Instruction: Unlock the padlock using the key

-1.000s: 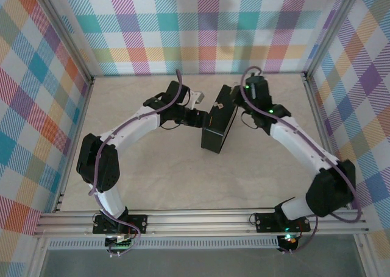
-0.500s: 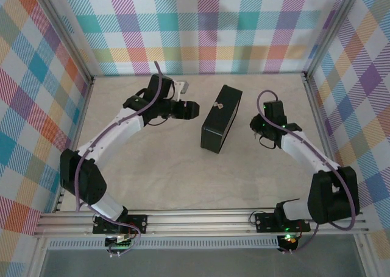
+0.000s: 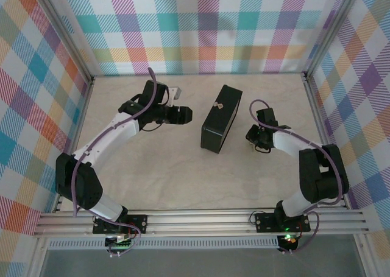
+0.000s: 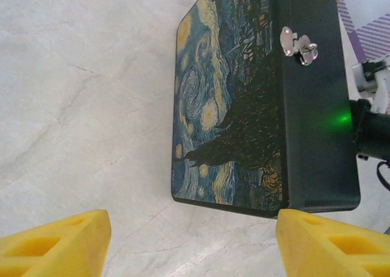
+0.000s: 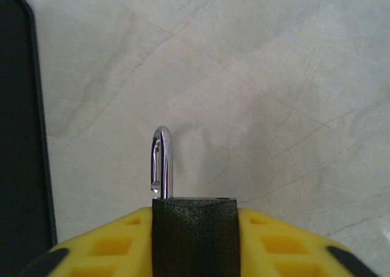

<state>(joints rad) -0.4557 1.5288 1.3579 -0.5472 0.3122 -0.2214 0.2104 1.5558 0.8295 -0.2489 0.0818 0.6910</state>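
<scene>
I find the right gripper (image 5: 195, 248) clamped on the padlock (image 5: 195, 231) by its dark body, shackle (image 5: 163, 158) outward, near the box (image 5: 21, 137). The left gripper (image 4: 194, 243) stands wide apart, empty. Risk: if that pinch slackens, I judge the padlock tips or drops to the table (image 5: 280, 76).

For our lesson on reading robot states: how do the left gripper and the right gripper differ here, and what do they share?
The left gripper holds its jaws wide apart with nothing between them; the right gripper has its jaws shut on the padlock. The left gripper lies left of the box, facing its painted lid; the right gripper lies right of it. Both have yellow jaws.
</scene>
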